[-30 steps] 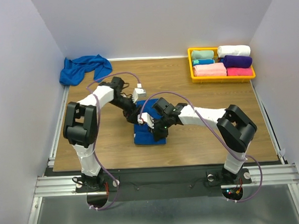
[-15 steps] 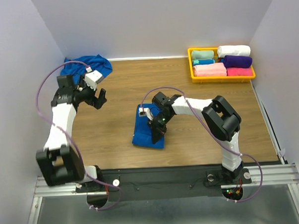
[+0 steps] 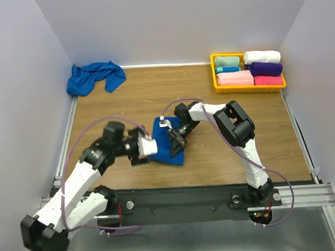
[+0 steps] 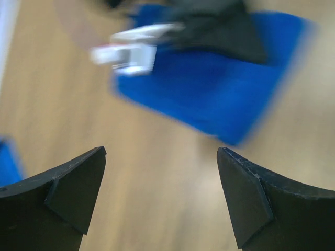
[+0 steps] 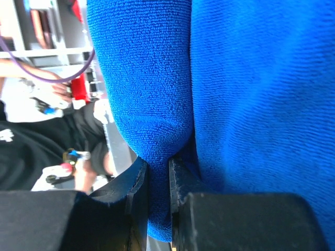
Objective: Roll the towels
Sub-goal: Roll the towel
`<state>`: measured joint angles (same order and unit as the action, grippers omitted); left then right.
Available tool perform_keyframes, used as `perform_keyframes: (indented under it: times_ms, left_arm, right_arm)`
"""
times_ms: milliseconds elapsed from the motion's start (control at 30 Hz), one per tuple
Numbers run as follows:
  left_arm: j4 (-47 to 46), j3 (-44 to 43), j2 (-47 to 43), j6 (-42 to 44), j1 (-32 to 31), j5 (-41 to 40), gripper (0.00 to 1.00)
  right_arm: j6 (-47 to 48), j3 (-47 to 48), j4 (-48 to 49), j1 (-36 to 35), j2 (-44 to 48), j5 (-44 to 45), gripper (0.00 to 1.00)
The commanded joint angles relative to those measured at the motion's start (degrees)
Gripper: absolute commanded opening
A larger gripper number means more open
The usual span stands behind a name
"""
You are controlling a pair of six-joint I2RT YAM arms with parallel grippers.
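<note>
Right gripper (image 5: pixel 168 166) pinches a fold of 1 towel (image 5: pixel 251 104); roll evenly while the spread left gripper (image 4: pixel 161 151) moves above the table.

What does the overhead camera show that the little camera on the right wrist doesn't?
Overhead only: the crumpled blue towel in the far-left corner and the yellow tray of rolled towels at far right. Right wrist only: up close, the right jaws shut on a fold of the middle blue towel, its looped weave plain to see. Both: that same middle towel, with the right jaws at it.
</note>
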<state>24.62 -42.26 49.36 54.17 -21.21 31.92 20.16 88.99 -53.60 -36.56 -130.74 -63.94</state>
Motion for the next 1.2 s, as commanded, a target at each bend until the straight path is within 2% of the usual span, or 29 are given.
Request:
perform_keyframes:
  times_ms: [0,67,200,333,567,633,667,767,800,867,933,967,1000,1067,1100,1167]
  left_arm:
    - [-0.61,6.9,-6.73,5.77,-16.34,-8.77,0.99]
    - [-3.69,9.64,-5.08,3.67,-22.35,-13.96,0.99]
    - [-12.2,11.14,1.68,2.17,-32.64,-19.51,0.91]
    - [-16.79,11.23,10.37,3.04,-35.64,-21.28,0.83]
    - [-28.13,13.43,19.97,2.34,-36.88,-31.38,0.74]
    - [-28.31,13.43,23.57,2.43,-36.88,-33.41,0.62]
    - [-28.23,13.43,24.72,2.26,-36.88,-33.33,0.51]
    - [-24.72,12.29,25.08,1.64,-36.97,-30.01,0.39]
    - [-21.49,10.9,25.08,0.42,-36.97,-27.2,0.36]
    - [-17.96,9.22,25.69,-1.08,-36.97,-24.29,0.34]
    - [-14.09,6.94,26.31,-3.71,-36.71,-20.95,0.31]
    - [-12.86,6.15,27.27,-4.25,-36.53,-19.8,0.29]
    - [-10.93,4.75,27.71,-4.95,-36.27,-17.44,0.28]
    - [-9.16,2.98,28.94,-7.41,-35.31,-14.8,0.27]
    - [-6.72,0.97,30.6,-8.55,-34.34,-11.74,0.27]
    - [-5.12,-2.19,33.32,-9.52,-32.85,-7.87,0.28]
  right_arm:
    - [3.39,1.71,-2.9,0.43,-3.37,3.56,0.01]
    - [3.74,2.5,-3.69,0.43,-4.78,3.04,0.01]
    - [6.98,4.25,-6.76,0.61,-7.33,2.77,0.01]
    - [8.66,5.31,-9.14,0.87,-9.27,2.86,0.01]
    - [11.04,6.54,-10.64,1.05,-9.8,3.39,0.03]
    - [11.3,6.98,-11.08,1.05,-9.98,3.65,0.05]
    - [11.48,7.6,-11.69,1.13,-10.06,4.0,0.06]
    - [11.39,8.91,-11.96,1.49,-9.36,5.14,0.22]
    - [10.87,9.62,-12.14,1.92,-8.66,6.19,0.37]
    - [9.81,11.02,-11.96,2.89,-7.61,7.33,0.52]
    - [8.32,14.71,-12.05,4.56,-5.76,9.71,0.71]
    - [7.79,16.37,-11.96,6.04,-5.06,10.58,0.76]
    - [6.66,19.44,-11.96,6.84,-4.27,11.9,0.9]
    - [5.24,23.23,-11.96,8.51,-2.42,12.7,0.95]
    - [3.67,26.99,-12.05,10.43,-1.2,12.96,1.0]
    - [1.91,30.0,-11.88,13.68,0.48,12.7,1.0]
